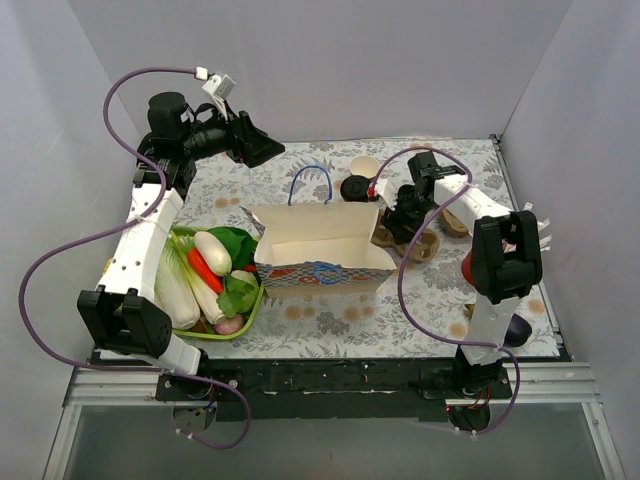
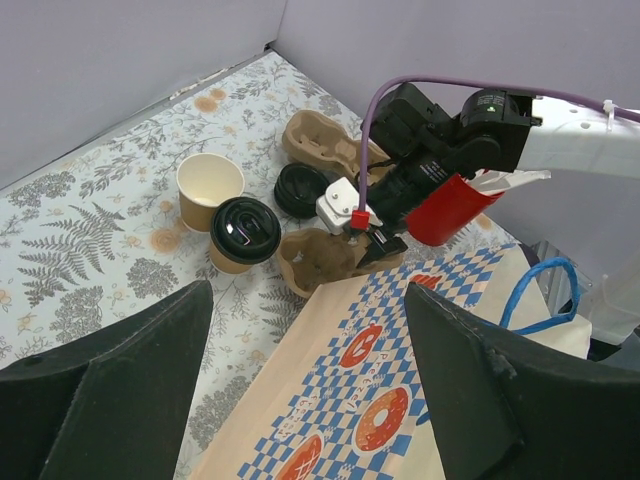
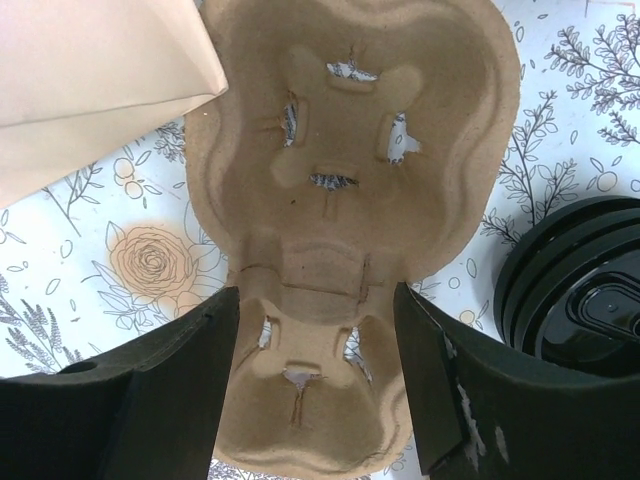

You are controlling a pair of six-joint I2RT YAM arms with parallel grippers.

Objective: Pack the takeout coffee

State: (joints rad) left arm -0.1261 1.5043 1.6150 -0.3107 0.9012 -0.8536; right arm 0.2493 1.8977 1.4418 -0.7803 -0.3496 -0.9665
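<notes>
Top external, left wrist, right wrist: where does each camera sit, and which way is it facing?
Top external: above and behind the arms, looking down at the table; both arms, the left gripper and the right gripper show.
Left wrist: on the raised left arm, looking down across the paper bag at the lidded coffee cup and right arm; own open fingers at bottom.
Right wrist: low, looking straight down on the cup carrier; own open fingers flank it.
Shared: all three show carrier and bag.
</notes>
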